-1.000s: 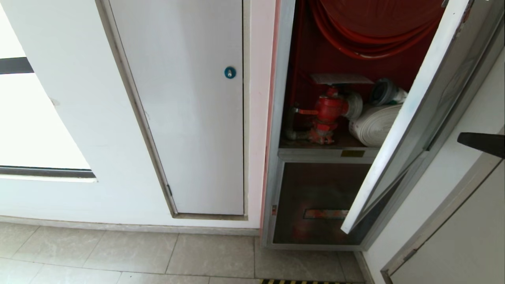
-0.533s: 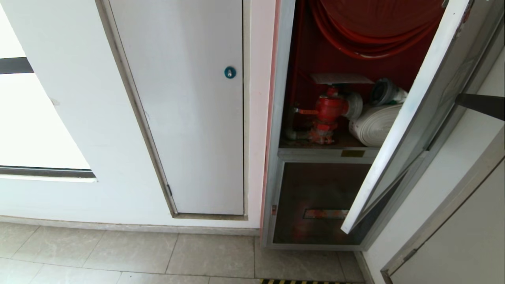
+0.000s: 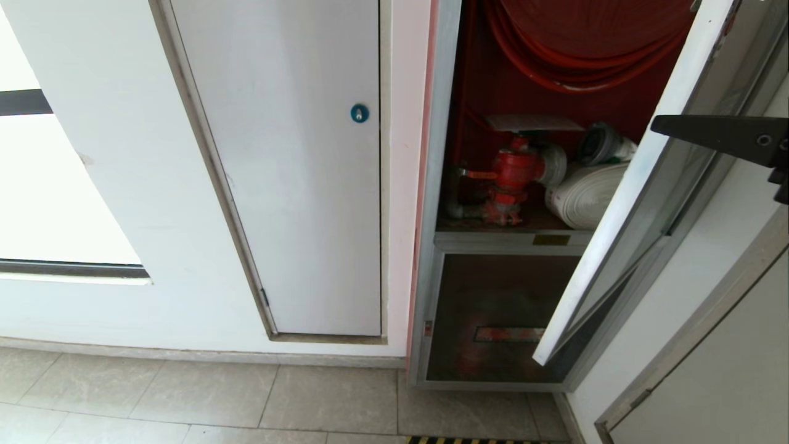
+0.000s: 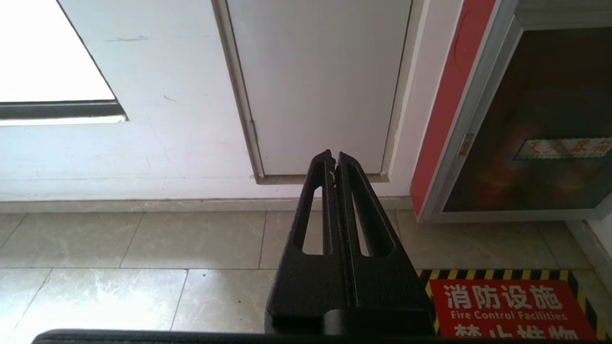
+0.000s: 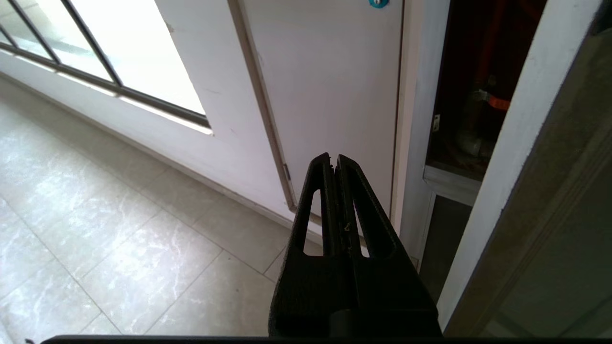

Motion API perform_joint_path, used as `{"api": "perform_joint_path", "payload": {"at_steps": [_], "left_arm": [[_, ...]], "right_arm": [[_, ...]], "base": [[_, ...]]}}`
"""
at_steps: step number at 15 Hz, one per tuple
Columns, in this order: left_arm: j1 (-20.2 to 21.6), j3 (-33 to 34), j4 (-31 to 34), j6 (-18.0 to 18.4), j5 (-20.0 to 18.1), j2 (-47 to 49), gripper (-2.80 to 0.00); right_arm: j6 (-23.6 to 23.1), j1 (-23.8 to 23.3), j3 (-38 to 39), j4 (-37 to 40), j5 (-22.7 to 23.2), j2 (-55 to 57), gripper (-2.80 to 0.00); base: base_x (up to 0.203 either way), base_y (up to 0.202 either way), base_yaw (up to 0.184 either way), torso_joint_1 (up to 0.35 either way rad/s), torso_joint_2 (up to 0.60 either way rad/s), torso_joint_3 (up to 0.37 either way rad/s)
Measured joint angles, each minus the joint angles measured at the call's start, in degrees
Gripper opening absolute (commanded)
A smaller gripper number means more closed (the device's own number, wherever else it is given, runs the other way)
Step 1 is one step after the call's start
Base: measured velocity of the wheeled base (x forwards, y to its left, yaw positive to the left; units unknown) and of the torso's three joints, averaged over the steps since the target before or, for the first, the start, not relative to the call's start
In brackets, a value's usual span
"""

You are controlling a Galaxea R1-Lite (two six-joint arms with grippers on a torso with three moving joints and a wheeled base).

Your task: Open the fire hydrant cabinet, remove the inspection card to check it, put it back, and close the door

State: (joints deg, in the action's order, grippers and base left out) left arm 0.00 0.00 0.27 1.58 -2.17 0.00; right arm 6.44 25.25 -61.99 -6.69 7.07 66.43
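The fire hydrant cabinet (image 3: 431, 185) stands open, showing its red inside, a red hose reel (image 3: 585, 55), a red valve (image 3: 515, 169) and a white rolled hose (image 3: 585, 194). A pale flat sheet, by its look the inspection card (image 3: 533, 122), lies on top of the valve. The door (image 3: 622, 203) is swung out to the right. My right gripper (image 3: 654, 125) reaches in from the right, shut and empty, its tip overlapping the door's free edge (image 5: 521, 143). My left gripper (image 4: 333, 155) hangs shut and empty low over the floor, left of the cabinet.
A plain white panel door with a blue round lock (image 3: 359, 113) is left of the cabinet. The lower dark glass panel (image 3: 493, 314) stays closed. A red floor sign (image 4: 507, 306) lies before the cabinet. A window (image 3: 49, 185) is at far left, a grey door frame (image 3: 709, 333) at right.
My right gripper has risen and moved left in the head view, from the right edge to the door's free edge. The door and the left arm have not moved.
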Motion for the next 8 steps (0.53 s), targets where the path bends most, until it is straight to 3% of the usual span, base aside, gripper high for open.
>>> {"api": "perform_joint_path", "payload": {"at_steps": [3, 8], "left_arm": [[0.0, 0.0, 0.0, 0.0, 0.0, 0.0, -2.8], [0.0, 0.0, 0.0, 0.0, 0.0, 0.0, -2.8]], "right_arm": [[-0.6, 3.0, -0.2, -6.0, -6.8, 4.8, -2.8], [-8.0, 6.3, 5.1, -18.6, -16.5, 8.4, -2.8]], "base": [[0.0, 0.0, 0.0, 0.0, 0.0, 0.0], [0.0, 0.0, 0.0, 0.0, 0.0, 0.0]]}}
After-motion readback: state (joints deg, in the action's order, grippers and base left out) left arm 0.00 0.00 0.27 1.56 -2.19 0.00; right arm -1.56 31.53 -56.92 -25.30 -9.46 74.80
